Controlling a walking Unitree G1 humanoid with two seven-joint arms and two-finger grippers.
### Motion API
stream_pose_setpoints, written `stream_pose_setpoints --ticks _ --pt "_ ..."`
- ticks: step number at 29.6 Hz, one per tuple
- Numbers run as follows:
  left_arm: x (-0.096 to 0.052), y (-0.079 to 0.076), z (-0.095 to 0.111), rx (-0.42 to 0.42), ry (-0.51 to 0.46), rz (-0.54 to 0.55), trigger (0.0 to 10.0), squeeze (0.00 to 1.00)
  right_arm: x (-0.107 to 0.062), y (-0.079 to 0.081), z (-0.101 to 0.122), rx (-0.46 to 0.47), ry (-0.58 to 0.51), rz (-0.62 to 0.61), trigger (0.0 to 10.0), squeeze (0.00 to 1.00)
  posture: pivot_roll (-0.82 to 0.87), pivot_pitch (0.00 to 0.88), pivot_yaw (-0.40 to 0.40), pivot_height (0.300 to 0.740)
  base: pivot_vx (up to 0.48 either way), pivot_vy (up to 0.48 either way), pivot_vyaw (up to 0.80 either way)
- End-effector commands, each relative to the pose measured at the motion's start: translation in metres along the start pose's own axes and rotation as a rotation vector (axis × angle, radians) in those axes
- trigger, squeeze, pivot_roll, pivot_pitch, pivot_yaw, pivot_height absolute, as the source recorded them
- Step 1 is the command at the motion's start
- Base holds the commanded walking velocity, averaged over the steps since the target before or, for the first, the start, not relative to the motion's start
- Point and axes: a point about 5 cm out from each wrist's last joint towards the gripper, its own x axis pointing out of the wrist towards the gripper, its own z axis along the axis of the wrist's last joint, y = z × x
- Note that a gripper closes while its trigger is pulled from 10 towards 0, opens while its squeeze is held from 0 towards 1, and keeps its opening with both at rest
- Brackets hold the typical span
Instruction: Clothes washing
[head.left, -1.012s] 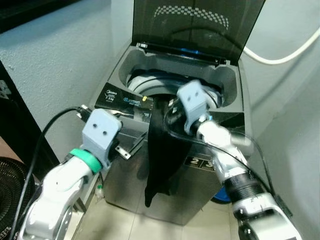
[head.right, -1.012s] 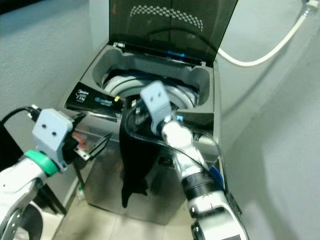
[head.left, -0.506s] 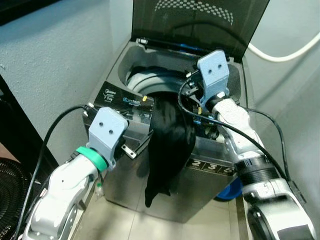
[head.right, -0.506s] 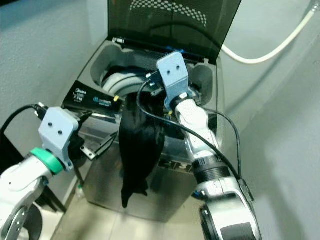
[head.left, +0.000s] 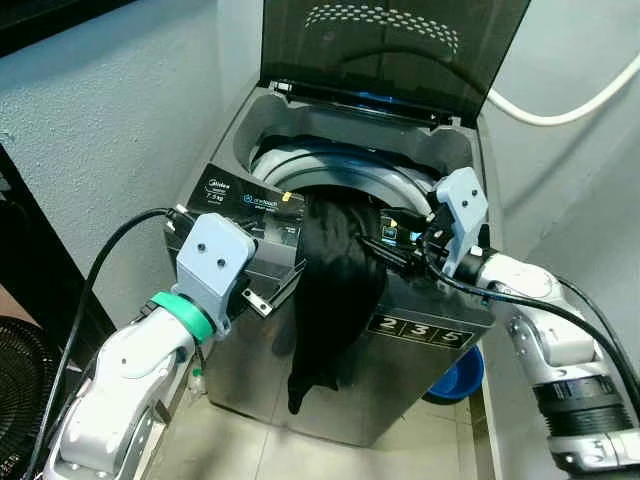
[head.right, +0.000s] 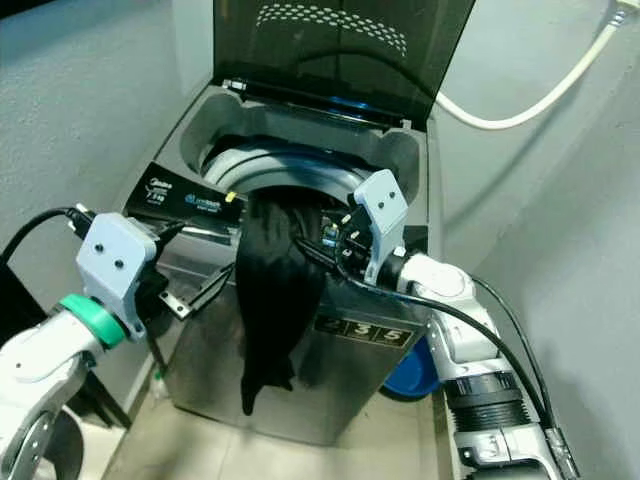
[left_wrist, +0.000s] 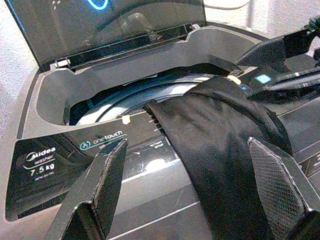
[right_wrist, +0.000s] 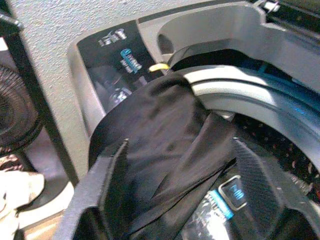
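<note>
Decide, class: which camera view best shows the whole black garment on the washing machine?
The left eye view: the black garment shows complete, from drum rim down the front to its hanging tip. The right eye view matches. Both wrist views catch just its upper fold over the rim.
</note>
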Motion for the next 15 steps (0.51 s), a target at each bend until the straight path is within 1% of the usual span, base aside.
stream_pose_setpoints --ticks 1,2,3,4,7,10,15 --pt "0.0 -0.001 0.0 0.002 0.002 -0.011 10.0 0.0 -0.003 0.001 -0.012 -0.016 0.046 -0.008 10.0 0.17 0.13 0.028 -0.058 0.74 0.0 0.0 0.0" --pt "0.0 -0.001 0.0 0.002 0.002 -0.011 10.0 0.0 -0.003 0.001 -0.012 -0.016 0.046 -0.008 10.0 0.17 0.13 0.028 -0.058 0.74 0.0 0.0 0.0" --pt "0.0 -0.002 -0.001 0.002 0.003 -0.01 10.0 0.0 -0.002 0.001 -0.016 -0.016 0.067 -0.024 10.0 0.0 0.13 0.029 -0.058 0.74 0.0 0.0 0.0" --pt "0.0 -0.002 -0.001 0.002 0.003 -0.01 10.0 0.0 -0.002 0.001 -0.016 -0.016 0.067 -0.024 10.0 0.0 0.13 0.029 -0.058 0.74 0.0 0.0 0.0" --pt "0.001 -0.002 -0.001 0.001 0.001 -0.009 10.0 0.0 0.001 0.003 -0.026 -0.013 0.1 -0.053 10.0 0.0 0.13 0.029 -0.058 0.74 0.0 0.0 0.0" --pt "0.001 -0.002 -0.001 0.001 0.001 -0.008 10.0 0.0 0.001 0.005 -0.029 -0.005 0.109 -0.057 10.0 0.0 0.14 0.03 -0.057 0.74 0.0 0.0 0.0" --pt "0.002 -0.001 0.0 0.003 0.0 -0.006 10.0 0.0 0.005 0.005 -0.034 -0.01 0.128 -0.106 9.8 0.0 0.14 0.029 -0.056 0.74 0.0 0.0 0.0"
